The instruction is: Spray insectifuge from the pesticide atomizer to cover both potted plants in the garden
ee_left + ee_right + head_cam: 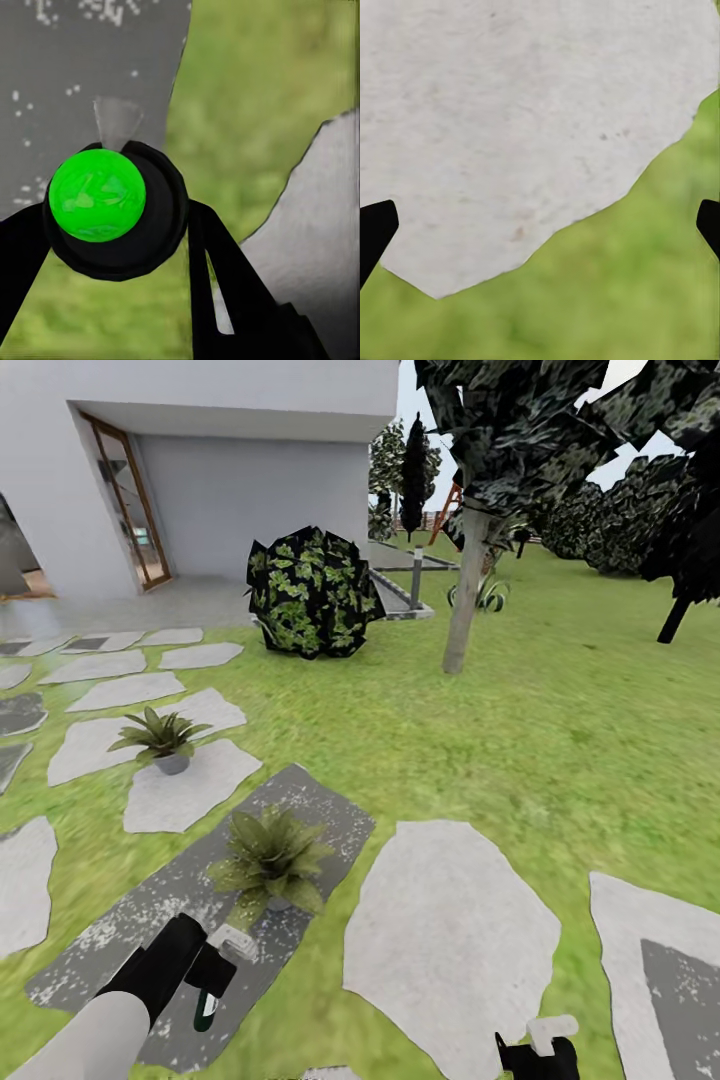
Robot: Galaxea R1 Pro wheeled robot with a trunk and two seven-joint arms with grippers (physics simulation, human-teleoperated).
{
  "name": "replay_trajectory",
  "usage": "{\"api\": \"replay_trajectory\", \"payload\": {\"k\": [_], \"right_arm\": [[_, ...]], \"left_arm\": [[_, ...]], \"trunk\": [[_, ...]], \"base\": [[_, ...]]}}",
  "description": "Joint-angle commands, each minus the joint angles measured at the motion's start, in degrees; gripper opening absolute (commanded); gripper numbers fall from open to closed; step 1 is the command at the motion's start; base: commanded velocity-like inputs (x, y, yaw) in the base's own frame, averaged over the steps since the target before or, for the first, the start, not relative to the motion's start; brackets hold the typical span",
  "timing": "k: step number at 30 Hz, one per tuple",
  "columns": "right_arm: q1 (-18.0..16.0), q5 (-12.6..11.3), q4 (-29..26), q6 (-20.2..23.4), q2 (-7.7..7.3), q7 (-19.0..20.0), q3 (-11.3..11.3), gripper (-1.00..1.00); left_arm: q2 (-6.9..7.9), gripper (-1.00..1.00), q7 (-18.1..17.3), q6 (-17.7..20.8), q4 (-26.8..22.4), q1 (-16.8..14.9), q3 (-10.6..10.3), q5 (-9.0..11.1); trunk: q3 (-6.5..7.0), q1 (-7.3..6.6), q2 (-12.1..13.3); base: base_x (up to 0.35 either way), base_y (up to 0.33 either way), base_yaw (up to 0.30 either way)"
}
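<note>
- From the head view, my left hand (212,980) is clamped on the pesticide atomizer (210,1000), which hangs with its green-white mark facing down toward the dark speckled stepping stone (150,930); the pale piece by the nearer potted plant (268,858) is part of my gripper.
- That nearer potted plant sits on the same dark stone, just beyond the atomizer. The farther potted plant (160,738) stands in its grey pot on a pale stone (185,790), well beyond the nearer one.
- The lawn (520,730) runs past both plants to a dark striped-leaf bush (312,592), a tree trunk (463,605), a grey bollard post (417,576) and the white house wall (250,490).
- My right hand (540,1050) is low by a broad pale stepping stone (450,940); from here I cannot tell how far it is spread.
- In the left wrist view, the atomizer (112,214) is seen end-on, a bright green round face in a black body, gripped between the two dark fingers (225,277) over the speckled stone (82,75) and grass.
- In the right wrist view, the fingertips (375,229) sit at opposite edges, spread wide with nothing between them, above the pale stone (510,112) and grass (622,300).
</note>
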Motion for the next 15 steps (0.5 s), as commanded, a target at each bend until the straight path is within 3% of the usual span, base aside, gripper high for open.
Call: {"api": "replay_trajectory", "payload": {"k": [1,4,9,15], "right_arm": [[-0.05,0.36,0.05,-0.24,0.0,0.2,-0.48,1.0],[-0.02,0.38,0.05,-0.24,-0.03,0.19,-0.48,1.0],[-0.02,0.36,0.05,-0.24,-0.02,0.19,-0.5,1.0],[-0.02,0.35,0.05,-0.24,-0.02,0.19,-0.51,1.0]], "left_arm": [[-0.08,-1.0,-0.55,0.15,-0.09,-0.03,0.34,-0.59],[-0.16,-1.0,-0.55,0.17,-0.34,-0.05,0.42,-0.49],[-0.17,-1.0,-0.55,0.25,-1.51,-0.09,0.52,0.58],[-0.14,-1.0,-0.55,0.22,-1.64,-0.08,0.44,1.29]], "trunk": [[-0.05,-0.01,-0.02],[-0.05,-0.01,-0.02],[-0.05,-0.01,-0.02],[-0.05,-0.01,-0.02]], "base": [[0.0,-0.235,0.275],[0.0,-0.235,0.197],[0.151,-0.219,0.022],[0.137,-0.041,0.001]]}}
